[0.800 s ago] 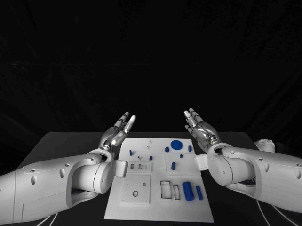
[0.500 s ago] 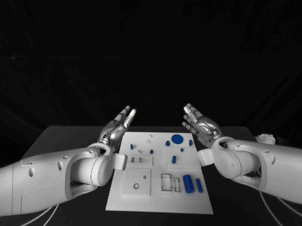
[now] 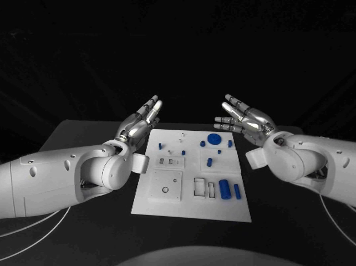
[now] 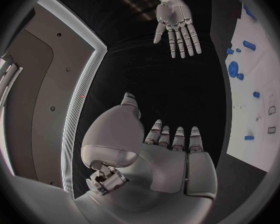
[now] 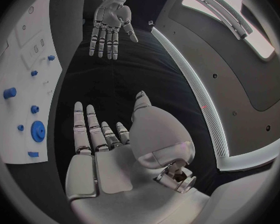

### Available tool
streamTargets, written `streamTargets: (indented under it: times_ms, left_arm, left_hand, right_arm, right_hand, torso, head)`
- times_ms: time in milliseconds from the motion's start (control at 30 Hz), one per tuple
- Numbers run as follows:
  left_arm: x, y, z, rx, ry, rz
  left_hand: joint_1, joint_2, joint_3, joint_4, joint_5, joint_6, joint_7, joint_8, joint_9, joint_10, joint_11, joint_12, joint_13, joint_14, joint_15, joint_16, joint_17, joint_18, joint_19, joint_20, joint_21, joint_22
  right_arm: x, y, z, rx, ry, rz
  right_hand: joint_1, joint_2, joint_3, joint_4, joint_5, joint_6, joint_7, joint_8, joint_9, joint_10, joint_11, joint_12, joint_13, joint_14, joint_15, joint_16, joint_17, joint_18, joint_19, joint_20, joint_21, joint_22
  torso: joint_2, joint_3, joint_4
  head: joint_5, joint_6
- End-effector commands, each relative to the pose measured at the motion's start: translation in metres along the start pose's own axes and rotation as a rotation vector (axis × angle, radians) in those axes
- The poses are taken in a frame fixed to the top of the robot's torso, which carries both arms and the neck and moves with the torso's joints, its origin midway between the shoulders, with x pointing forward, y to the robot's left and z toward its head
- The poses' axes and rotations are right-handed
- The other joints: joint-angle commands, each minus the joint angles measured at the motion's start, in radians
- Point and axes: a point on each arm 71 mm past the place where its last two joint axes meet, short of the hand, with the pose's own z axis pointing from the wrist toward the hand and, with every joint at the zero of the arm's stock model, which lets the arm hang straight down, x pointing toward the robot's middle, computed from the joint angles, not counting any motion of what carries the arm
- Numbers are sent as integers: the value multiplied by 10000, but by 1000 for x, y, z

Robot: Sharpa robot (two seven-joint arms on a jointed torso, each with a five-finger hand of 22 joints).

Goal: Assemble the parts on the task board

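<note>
Black cloth backs a black bench (image 3: 74, 138), at whose middle the flat white rectangular task board (image 3: 190, 208) lies. By the look of it, assembly is barely begun, if at all: small blue plastic parts lie loose on the board, a round blue disc (image 3: 215, 138) at 12 o'clock, a larger blue cylinder (image 3: 223, 188) and a slimmer blue peg (image 3: 236, 191) at 4 o'clock, beside unfilled recesses. Which parts are already seated cannot be told. The silver left hand (image 3: 143, 122) and silver right hand (image 3: 246, 121) are raised over the board's far corners, at 10 and 2 o'clock, fingers (image 4: 177, 40) released and spread, nothing grasped. Nothing is seen obstructing the board.
</note>
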Motion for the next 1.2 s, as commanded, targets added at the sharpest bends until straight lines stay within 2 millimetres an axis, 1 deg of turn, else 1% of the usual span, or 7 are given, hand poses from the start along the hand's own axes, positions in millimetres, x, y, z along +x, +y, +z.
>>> streamTargets:
  times_ms: [33, 133, 367, 600, 867, 1067, 1200]
  left_arm:
    - [8, -2, -3, 16, 1038, -110]
    - [7, -2, -4, -124, 1170, -157]
    - [6, -3, -4, -415, 1373, -213]
    - [6, -11, -5, -407, 1435, -179]
    - [5, -22, -6, -252, 1465, -110]
    - [3, -31, -6, -33, 1405, 30]
    - [2, -33, -3, 8, 1408, 71]
  left_hand:
    - [147, 39, 65, -15, 134, 86, 28, 65, 12, -2, 77, -32, -10, -6, 20, -37, -15, 93, 1, 143, -36, -17]
    - [285, 89, 70, -19, 321, 139, 67, 72, 18, -2, 117, -32, -10, -6, 69, -37, -15, 107, 1, 208, -36, -17]
    - [702, 264, 45, -22, 834, 343, 174, 101, 40, -2, 223, -32, -10, -6, 145, -37, -15, 126, 1, 316, -36, -17]
    - [1138, 427, -24, -26, 1385, 574, 271, 137, 64, 39, 319, -20, 3, -6, 219, -37, -15, 135, 1, 398, -36, -17]
    - [1732, 541, -97, -20, 2057, 954, 436, 217, 106, 104, 483, -2, 21, -6, 400, -37, -15, 141, 15, 595, -23, -5]
    - [1885, 583, -157, -17, 2231, 1268, 514, 309, 143, 165, 578, 13, 36, -6, 477, -37, -15, 149, 53, 709, 12, 24]
    - [1925, 609, -171, -17, 2269, 1367, 545, 342, 154, 184, 611, 17, 40, -6, 500, -37, -15, 149, 60, 751, 19, 28]
  right_arm:
    - [3, 10, 5, 560, 1096, -2405]
    - [1, 19, 11, 1018, 1641, -4305]
    - [-4, 45, 31, 1737, 2311, -10011]
    - [0, 58, 50, 951, 2173, -13756]
    - [10, 70, 61, 403, 2442, -16187]
    - [15, 77, 67, 11, 2412, -16932]
    - [19, 80, 73, -344, 2365, -17182]
  right_hand:
    - [1911, -131, 810, -1455, 931, 3152, 495, 1352, 1046, 1322, 470, 3064, 791, 3524, -142, 2112, 785, 231, 4007, -87, 1325, 409]
    - [2465, -256, 1213, -2037, 1245, 3316, 438, 1783, 1264, 1529, 702, 3795, 990, 4290, -432, 2697, 995, 181, 4829, -408, 1637, 535]
    - [2772, -661, 1784, -2842, 967, 3876, 454, 2416, 1592, 2061, 707, 4551, 1138, 5529, -881, 3677, 1439, 171, 5980, -904, 2632, 1119]
    - [1587, -1112, 1769, -2475, -146, 4651, 513, 2432, 1892, 3757, 556, 5447, 1525, 5966, -1044, 4436, 1992, 191, 6370, -1059, 3086, 1532]
    - [1492, -2012, 2950, -3037, 3838, 5896, 491, 2768, 2756, 4860, -57, 6272, 2513, 6419, -1494, 6114, 3249, 119, 6574, -1596, 4662, 2839]
    - [921, -2598, 5002, -3284, 3454, 5994, 628, 2693, 3691, 5479, 6, 7886, 4662, 6695, -1385, 9108, 6146, -1171, 9555, -1654, 12045, 12148]
    - [512, -2848, 6065, -3233, 3456, 6022, 671, 2635, 4295, 5089, -133, 8907, 6355, 8660, -1501, 10969, 8804, -1625, 11277, -1549, 13522, 14725]
  torso:
    - [21, -8, 15]
    - [28, -7, 36]
    - [93, -11, 83]
    - [344, -46, 208]
    - [761, -53, 401]
    - [1003, -85, 523]
    - [1020, -103, 572]
  head:
    - [58, -547]
    - [20, -784]
    - [-81, -784]
    - [-406, -784]
    - [-779, -784]
    - [-903, -784]
    - [-930, -784]
